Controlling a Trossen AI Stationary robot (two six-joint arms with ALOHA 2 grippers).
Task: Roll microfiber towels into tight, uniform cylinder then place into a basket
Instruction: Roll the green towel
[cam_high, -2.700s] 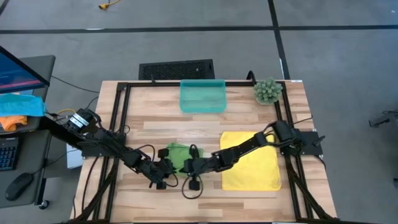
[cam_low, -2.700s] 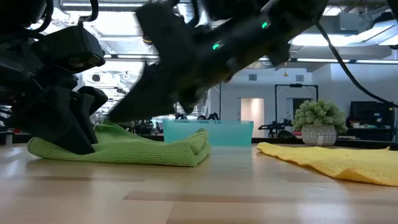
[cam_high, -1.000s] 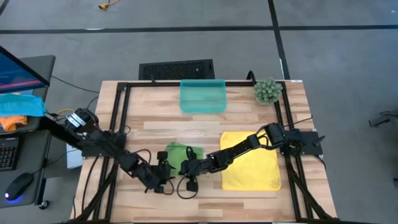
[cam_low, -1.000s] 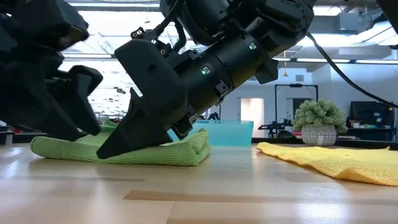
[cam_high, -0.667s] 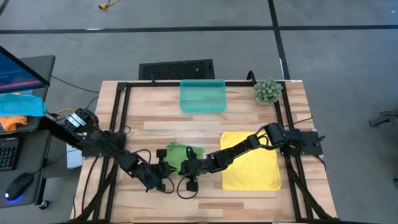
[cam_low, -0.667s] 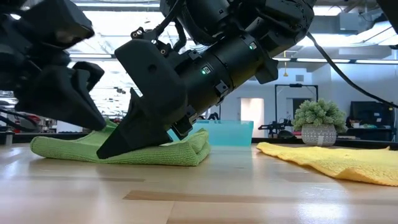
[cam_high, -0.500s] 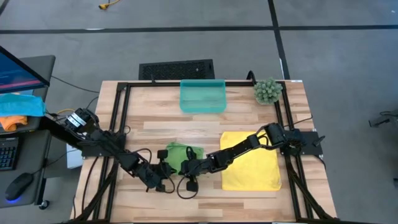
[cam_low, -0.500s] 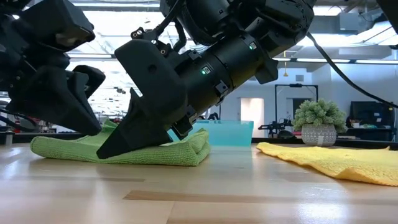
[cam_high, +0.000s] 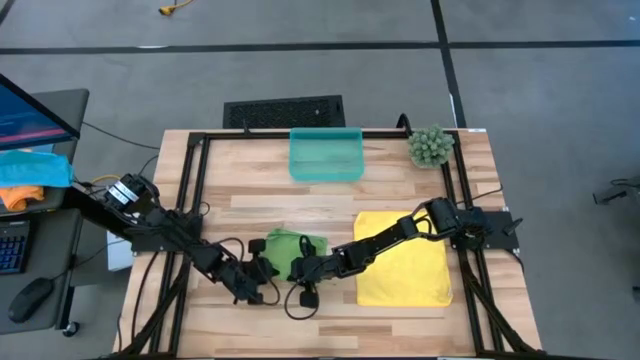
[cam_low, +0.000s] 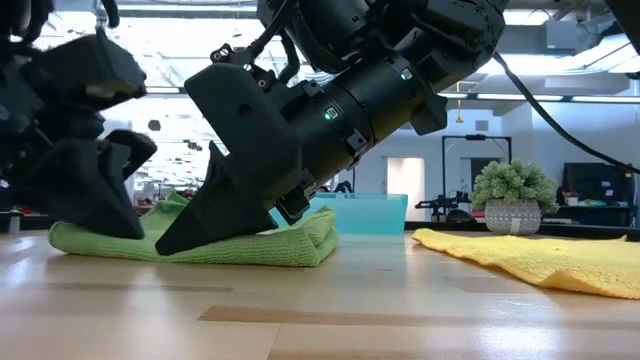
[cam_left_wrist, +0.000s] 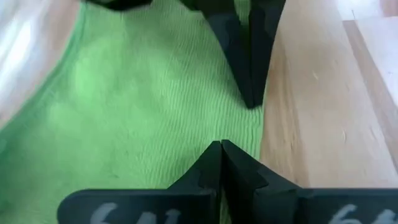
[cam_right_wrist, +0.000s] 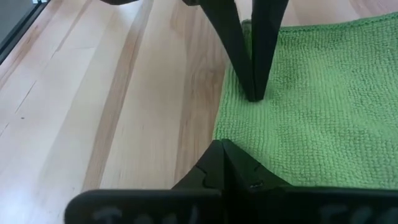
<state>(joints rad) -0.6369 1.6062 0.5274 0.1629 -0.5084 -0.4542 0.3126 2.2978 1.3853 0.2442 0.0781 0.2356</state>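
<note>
Both grippers are down on the near edge of the green towel (cam_high: 290, 247), which lies folded at the table's front middle: the left gripper (cam_left_wrist: 221, 148) and right gripper (cam_right_wrist: 221, 147) each have their fingers pressed together, seemingly pinching the hem, though I can't swear cloth sits between them. To roll tight, they'd best lift that edge evenly and tuck it over together. Only blurred pale marks show on the fingers, nothing readable.

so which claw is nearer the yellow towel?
Right. The right claw sits at the green towel's near edge, on the side facing the yellow towel. The left claw is at that edge too, farther away.
</note>
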